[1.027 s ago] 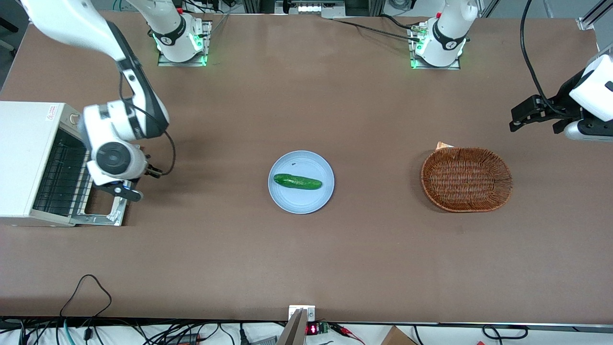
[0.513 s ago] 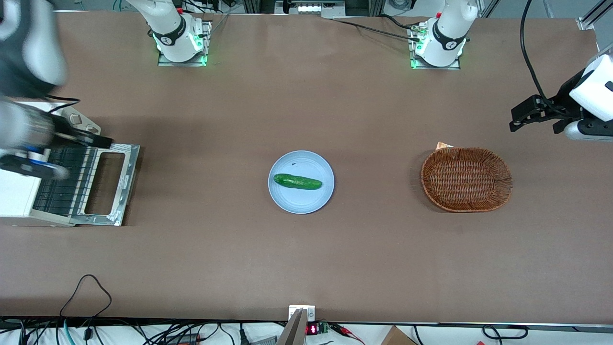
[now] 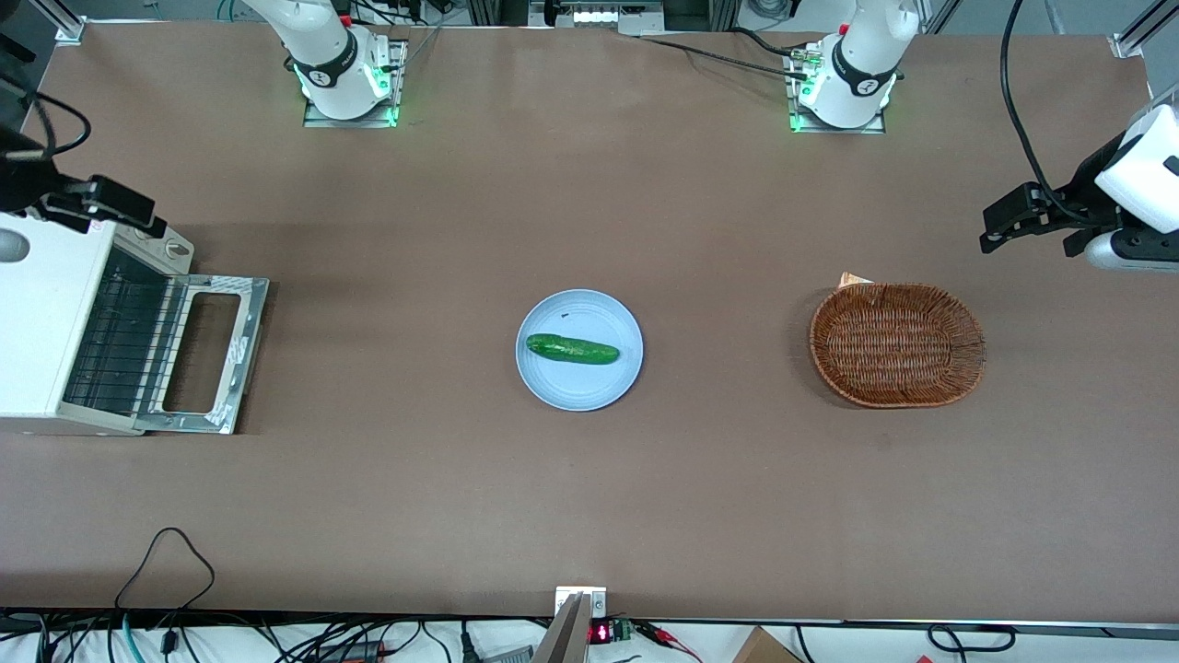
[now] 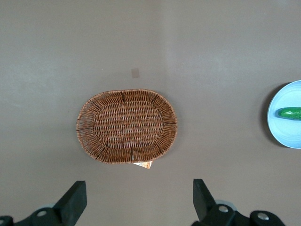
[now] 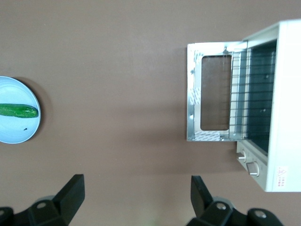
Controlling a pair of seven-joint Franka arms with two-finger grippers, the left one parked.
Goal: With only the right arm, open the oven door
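Risen clear, the right arm's gripper (image 5: 136, 197), jaws spread, hangs beside the flat-open oven door (image 3: 216, 354).

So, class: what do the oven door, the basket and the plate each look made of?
Oven door: shiny silver metal frame, probably steel, around a clear glass pane.
Basket: woven brown wicker, by its visible weave.
Plate: smooth pale blue, plastic or glazed ceramic.
The claw hangs open above the table, holding nothing.

Cucumber (image 3: 572, 349) lies on light-blue plate (image 3: 599, 391) mid-surface (image 3: 589, 497). Oval wicker basket (image 3: 897, 344) sits toward the parked arm's end, well apart from plate.
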